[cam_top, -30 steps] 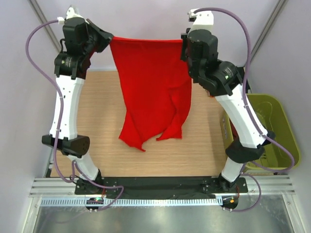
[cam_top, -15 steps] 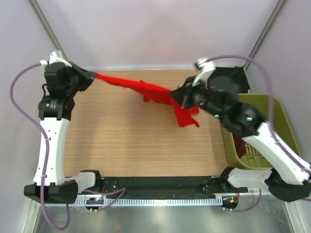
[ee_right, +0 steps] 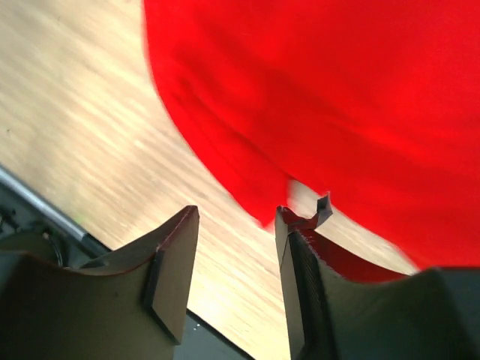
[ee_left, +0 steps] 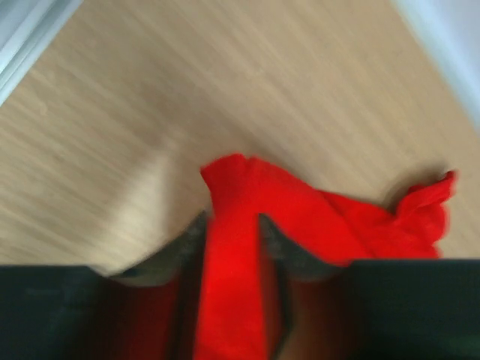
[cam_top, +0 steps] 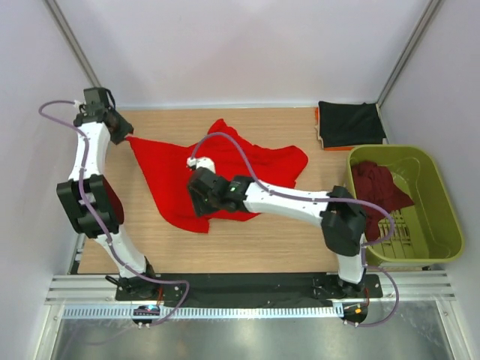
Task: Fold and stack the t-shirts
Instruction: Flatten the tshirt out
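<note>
The red t-shirt (cam_top: 159,174) lay crumpled, unfolded, on the tabletop (cam_top: 285,234). The left tool (ee_left: 231,225) was opening at one corner; the right tool (ee_right: 236,217) was released at its near edge. The black t-shirt (cam_top: 349,124) lay folded far right; the maroon t-shirt (cam_top: 379,187) lay in the basket (cam_top: 442,225). Judged outstanding: two folds, then stacking.

- Worktop (cam_top: 247,244): light wood-grain board, lying flat.
- Basket (cam_top: 433,191): olive-green plastic with a slotted floor, standing just beside the worktop's right edge.
- Walls (cam_top: 247,52): plain pale grey, enclosing the left, far and right sides.
- Rail (cam_top: 247,311): slotted metal strip along the near edge.
</note>
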Robot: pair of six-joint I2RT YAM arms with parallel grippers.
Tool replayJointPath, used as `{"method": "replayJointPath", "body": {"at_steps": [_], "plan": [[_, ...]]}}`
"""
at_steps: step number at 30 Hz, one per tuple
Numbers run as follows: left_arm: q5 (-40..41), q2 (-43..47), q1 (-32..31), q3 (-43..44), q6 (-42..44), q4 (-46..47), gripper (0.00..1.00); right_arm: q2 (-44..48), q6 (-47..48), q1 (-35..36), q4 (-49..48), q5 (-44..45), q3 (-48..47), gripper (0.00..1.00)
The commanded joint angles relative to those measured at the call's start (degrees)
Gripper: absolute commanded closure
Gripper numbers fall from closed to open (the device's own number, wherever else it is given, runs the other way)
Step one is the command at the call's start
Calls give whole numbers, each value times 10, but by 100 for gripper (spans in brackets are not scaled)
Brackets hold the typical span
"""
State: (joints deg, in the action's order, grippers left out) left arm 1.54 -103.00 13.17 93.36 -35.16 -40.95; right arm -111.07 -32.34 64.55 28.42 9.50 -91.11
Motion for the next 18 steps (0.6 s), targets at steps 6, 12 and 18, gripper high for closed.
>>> {"method": "replayJointPath", "body": {"at_steps": [6,12,18], "plan": [[61,70,-49,3,27,-68,43,259,-119,-141,59,137,165,47],[-9,271,-189,-301,-8,-12,44,337,-145,-302,77,151,318,55],[-29,392,-342,-512,-98,37,48,323,-135,-373,29,102,350,56]]}}
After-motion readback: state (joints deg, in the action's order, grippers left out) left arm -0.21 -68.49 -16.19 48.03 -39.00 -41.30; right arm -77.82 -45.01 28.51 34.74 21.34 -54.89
